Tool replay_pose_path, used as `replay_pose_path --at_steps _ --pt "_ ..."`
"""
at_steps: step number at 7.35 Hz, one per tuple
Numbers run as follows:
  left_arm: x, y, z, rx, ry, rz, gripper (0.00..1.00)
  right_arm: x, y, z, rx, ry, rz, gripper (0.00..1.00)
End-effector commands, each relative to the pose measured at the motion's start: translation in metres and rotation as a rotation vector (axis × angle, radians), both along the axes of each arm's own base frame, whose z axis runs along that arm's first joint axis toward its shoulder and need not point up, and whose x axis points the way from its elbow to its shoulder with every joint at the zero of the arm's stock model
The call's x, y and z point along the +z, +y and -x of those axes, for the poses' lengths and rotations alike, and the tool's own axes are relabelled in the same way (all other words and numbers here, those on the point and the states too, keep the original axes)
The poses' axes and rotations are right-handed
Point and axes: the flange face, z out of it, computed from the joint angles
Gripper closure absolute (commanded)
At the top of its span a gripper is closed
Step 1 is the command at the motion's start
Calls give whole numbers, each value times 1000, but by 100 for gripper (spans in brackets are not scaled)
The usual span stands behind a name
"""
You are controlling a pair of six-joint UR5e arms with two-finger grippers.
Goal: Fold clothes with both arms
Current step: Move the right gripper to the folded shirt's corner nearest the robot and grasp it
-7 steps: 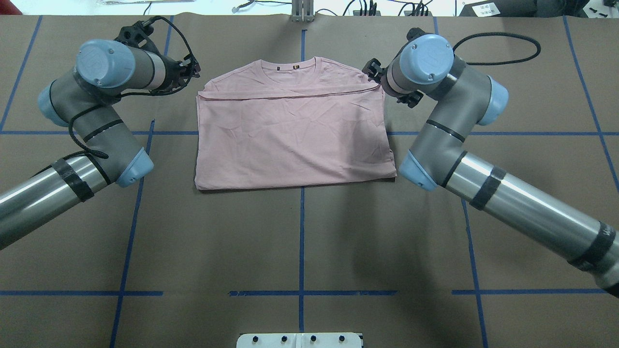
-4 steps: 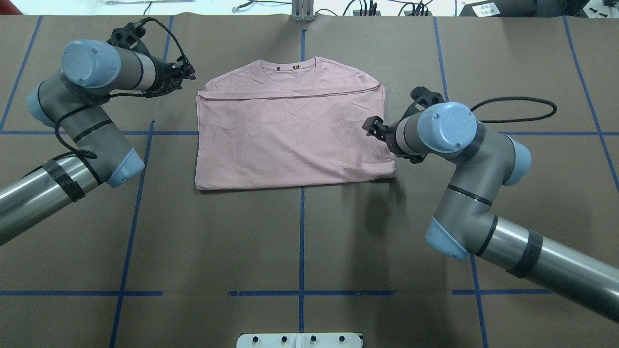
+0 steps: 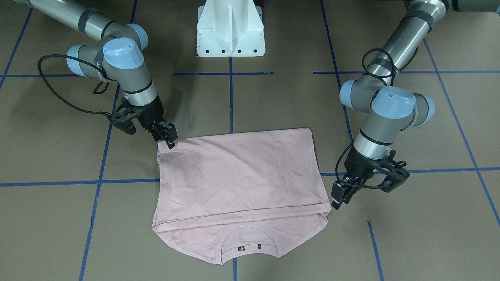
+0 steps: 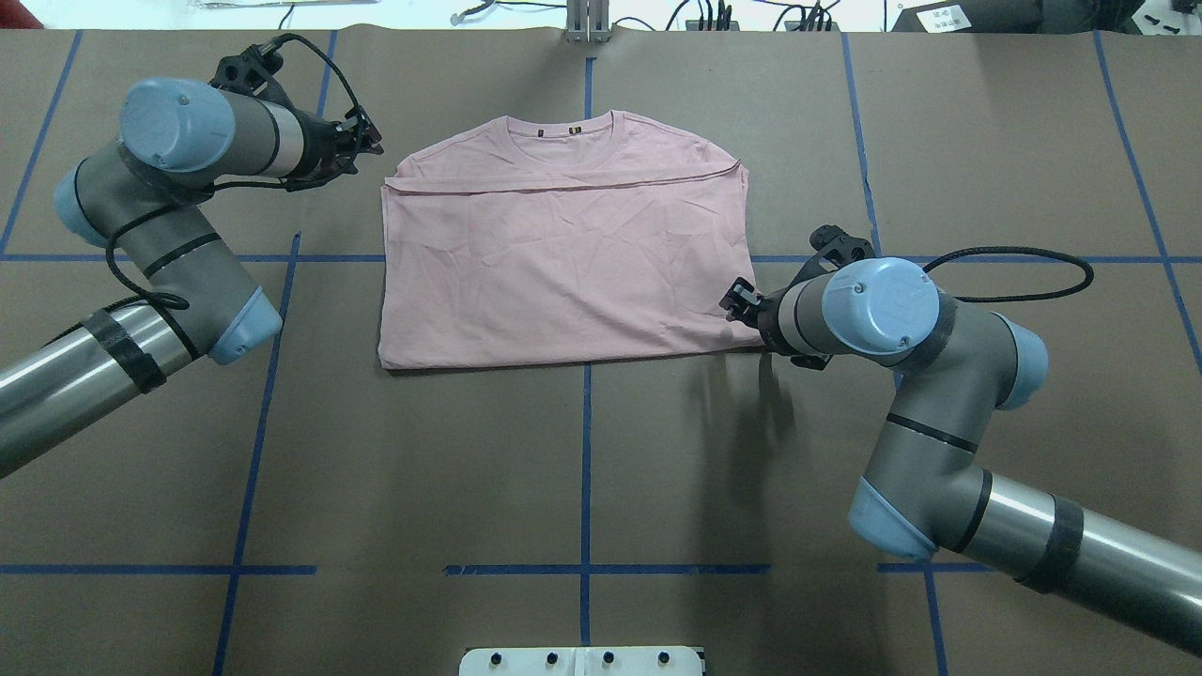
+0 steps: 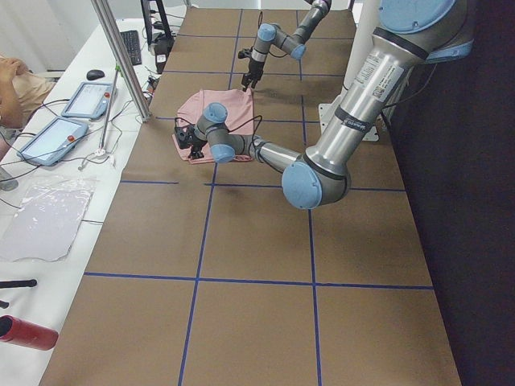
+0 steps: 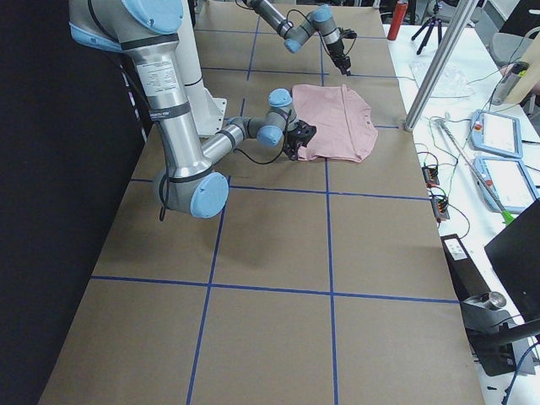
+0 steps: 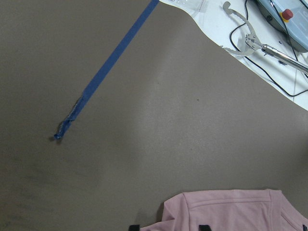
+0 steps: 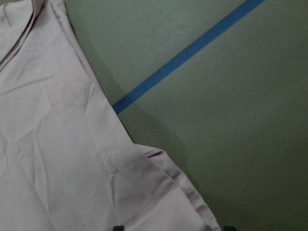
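Overhead exterior view, one item: T-shirt (image 4: pixel 563 272), pale pink, flat at mid-bench (image 4: pixel 582 469). Its lower part is folded up to just short of the collar (image 4: pixel 562 138); the collar lies away from the robot, the folded edge toward it. Right hand (image 4: pixel 737 302): low at the shirt's near right corner. Its wrist view shows the fingertips apart with the layered corner between them; nothing gripped. Left hand (image 4: pixel 368 141): just beside the far left shoulder corner, off the cloth. Its tips are apart in its wrist view, with the pink edge low between them; nothing gripped. Risks, as judged: the right hand may close on the top layer only, so the stacked layers part and the fold opens. It may also nip the brown bench cover along with the cloth. The hands stand at diagonally opposite corners, so an uneven pull would skew or wrinkle the shirt. The left hand, being off the edge, may close on nothing. Change from earlier frames: the right hand was at the far right shoulder corner a second ago and midway down the right edge half a second ago; it is now at the near corner. The left arm drew slightly outward, then held. The shirt has not shifted.
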Motion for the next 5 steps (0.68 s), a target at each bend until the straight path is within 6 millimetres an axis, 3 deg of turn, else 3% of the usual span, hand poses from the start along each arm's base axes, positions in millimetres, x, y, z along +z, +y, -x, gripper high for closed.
replay_pose_path --at_steps 1,2,5 --pt "1 0 0 0 -1 0 49 2 -1 0 4 10 8 69" --pt "1 0 0 0 -1 0 49 2 -1 -3 5 9 7 100" --pt "0 1 -1 3 -1 -3 49 6 3 -12 13 12 3 100"
